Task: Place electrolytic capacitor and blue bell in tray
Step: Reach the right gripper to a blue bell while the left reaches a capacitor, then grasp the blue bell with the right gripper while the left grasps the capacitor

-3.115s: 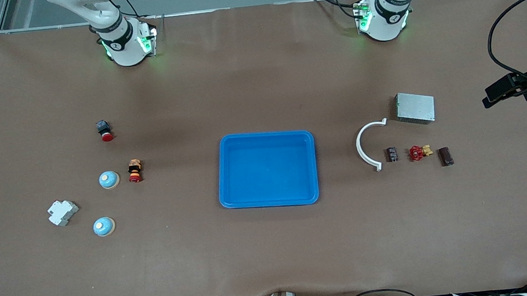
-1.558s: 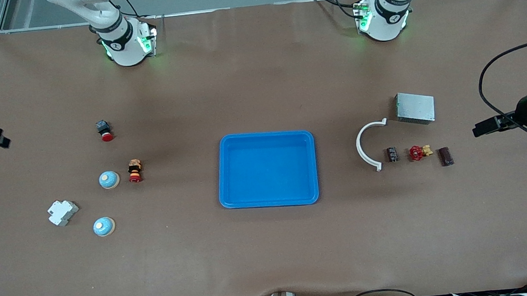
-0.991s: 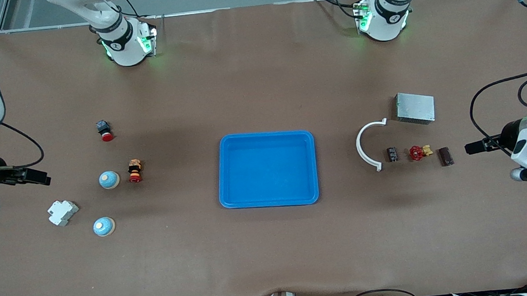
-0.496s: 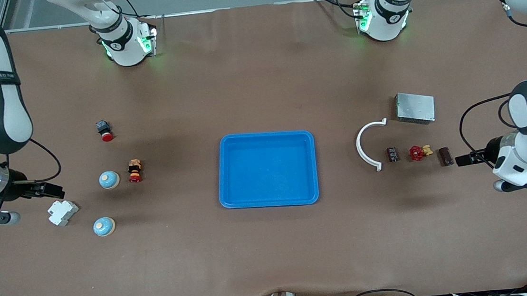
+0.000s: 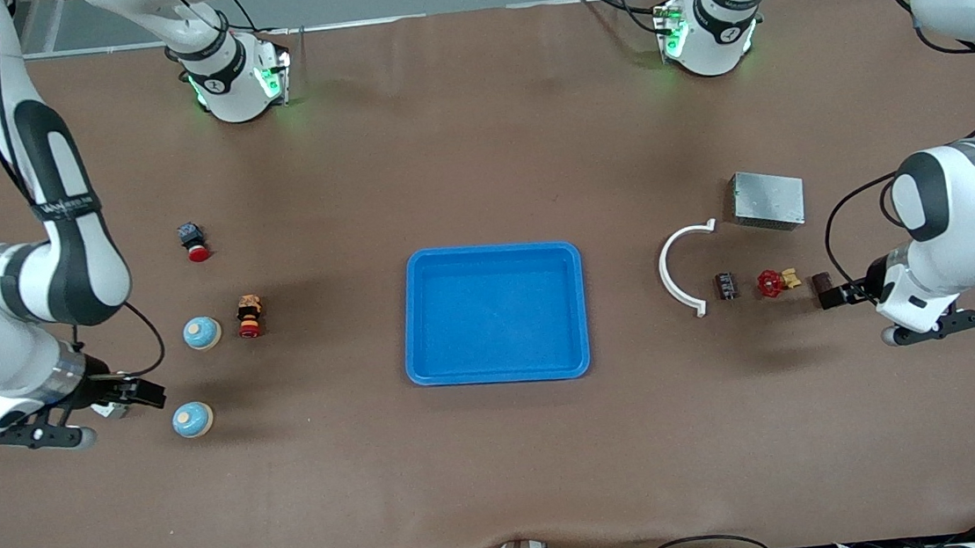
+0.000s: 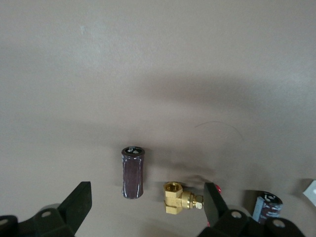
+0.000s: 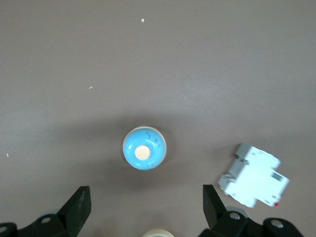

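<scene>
you have both end effectors wide open and empty. the left end effector [image 5: 829, 295] hangs over the brown capacitor [image 6: 133, 172] at the left arm's end of the tabletop [image 5: 504, 467]; between its fingers the cylinder's long axis runs crosswise to the gap, so closing should pinch its round sides. a second, darker capacitor [image 5: 725, 285] lies past the red valve [image 5: 770, 283], toward the tray [image 5: 426, 376]. the right end effector [image 5: 145, 395] hangs over the white breaker [image 7: 254, 176], just beside the nearer blue bell [image 5: 192, 419]; the other bell [image 5: 201, 332] sits farther from the camera. the tray is empty, mid-tabletop, well apart from both, with the valve, the second capacitor and a white curved piece between on the left arm's side.
</scene>
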Controlling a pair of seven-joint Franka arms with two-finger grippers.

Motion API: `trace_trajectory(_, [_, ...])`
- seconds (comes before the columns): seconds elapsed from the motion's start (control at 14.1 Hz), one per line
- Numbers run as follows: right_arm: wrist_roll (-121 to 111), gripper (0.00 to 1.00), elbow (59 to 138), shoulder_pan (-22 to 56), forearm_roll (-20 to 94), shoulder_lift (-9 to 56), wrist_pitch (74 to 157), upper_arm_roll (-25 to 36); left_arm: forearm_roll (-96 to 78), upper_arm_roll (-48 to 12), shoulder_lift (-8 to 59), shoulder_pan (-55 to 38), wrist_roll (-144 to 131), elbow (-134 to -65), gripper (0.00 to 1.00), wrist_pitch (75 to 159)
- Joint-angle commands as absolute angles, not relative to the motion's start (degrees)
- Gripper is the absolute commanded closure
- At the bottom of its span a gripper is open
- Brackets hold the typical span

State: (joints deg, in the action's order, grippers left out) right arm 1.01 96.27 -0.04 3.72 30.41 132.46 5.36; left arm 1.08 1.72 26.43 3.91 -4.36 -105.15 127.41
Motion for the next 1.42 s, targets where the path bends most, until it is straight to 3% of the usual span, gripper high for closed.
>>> trace_trajectory(0.0, [2.11,0.0,93.43,0.18,4.57,33.3,133.32,5.36,2.02,1.49,24.34,4.22,-4.39,-109.16,0.0,129.64])
trace_trajectory(0.57, [2.11,0.0,88.68,0.26,7.64,41.48,135.08,5.36,2.02,1.58,29.09,5.8,-4.39,-108.37,0.0,130.17])
trace_trajectory(1.35, [1.23,0.0,88.59,-0.18,7.03,45.26,138.78,5.36,1.93,1.67,34.01,5.89,-4.75,-106.61,0.0,132.63])
